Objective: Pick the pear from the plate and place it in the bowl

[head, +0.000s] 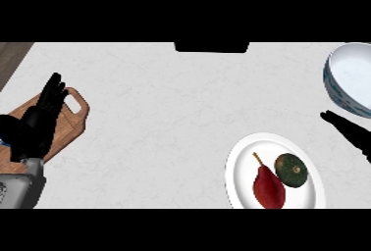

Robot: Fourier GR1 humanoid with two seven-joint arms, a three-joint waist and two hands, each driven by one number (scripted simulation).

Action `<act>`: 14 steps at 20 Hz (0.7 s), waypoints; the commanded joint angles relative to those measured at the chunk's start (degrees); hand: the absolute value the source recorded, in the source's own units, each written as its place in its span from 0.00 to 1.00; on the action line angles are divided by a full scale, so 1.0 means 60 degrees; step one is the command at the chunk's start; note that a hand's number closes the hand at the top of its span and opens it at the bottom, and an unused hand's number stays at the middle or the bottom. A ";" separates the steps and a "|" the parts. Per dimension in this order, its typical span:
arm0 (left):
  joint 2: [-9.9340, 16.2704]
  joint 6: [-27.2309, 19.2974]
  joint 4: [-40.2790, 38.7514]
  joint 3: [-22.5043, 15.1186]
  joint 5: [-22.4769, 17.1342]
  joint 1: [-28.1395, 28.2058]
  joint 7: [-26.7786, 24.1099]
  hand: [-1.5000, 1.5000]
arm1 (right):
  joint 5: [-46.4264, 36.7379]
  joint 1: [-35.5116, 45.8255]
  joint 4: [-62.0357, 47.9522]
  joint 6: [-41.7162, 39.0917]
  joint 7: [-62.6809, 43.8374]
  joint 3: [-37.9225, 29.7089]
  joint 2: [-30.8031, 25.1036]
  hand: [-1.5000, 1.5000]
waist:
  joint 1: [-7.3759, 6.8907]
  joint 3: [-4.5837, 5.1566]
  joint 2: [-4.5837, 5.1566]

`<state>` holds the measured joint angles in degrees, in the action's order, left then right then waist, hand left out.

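My right hand (351, 133) hangs open just right of the plate (243, 154), nothing held, pear (268, 186) lying on it touching an avocado (291, 170), so I might grab that instead.

Left side shows a matte black hand (43, 110) with slim, blocky fingers on a chunky black wrist, bolted to a light grey boxy forearm (20, 188). The right black hand (354, 133) is just a thin dark silhouette at the edge.
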<state>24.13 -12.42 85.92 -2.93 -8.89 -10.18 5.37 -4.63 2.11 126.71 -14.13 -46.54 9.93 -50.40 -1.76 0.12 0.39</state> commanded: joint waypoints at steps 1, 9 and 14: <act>-0.0270 -0.0043 -0.0447 -0.0001 0.0194 -0.0300 -0.0152 0.50 | 0.0833 0.1296 -0.1478 -0.1244 -0.0197 0.0352 0.0067 0.00 | 0.0090 -0.0010 -0.0001; -0.0449 -0.0057 0.0297 -0.0114 0.0360 0.0182 0.0305 0.50 | 0.0570 0.2657 -0.3129 -0.2244 -0.1486 0.2343 0.1604 0.00 | 0.0031 -0.0016 -0.0027; 0.0041 0.0225 0.0125 0.0560 0.0321 -0.0269 0.0469 0.50 | 0.0470 0.2529 -0.3044 -0.2709 -0.1954 0.2711 0.1731 0.00 | 0.0242 -0.0015 -0.0059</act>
<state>23.39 -11.21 87.36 -1.23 -7.60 -9.59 6.89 -0.71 15.83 109.36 -26.60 -52.32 23.43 -42.15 -0.88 0.03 0.11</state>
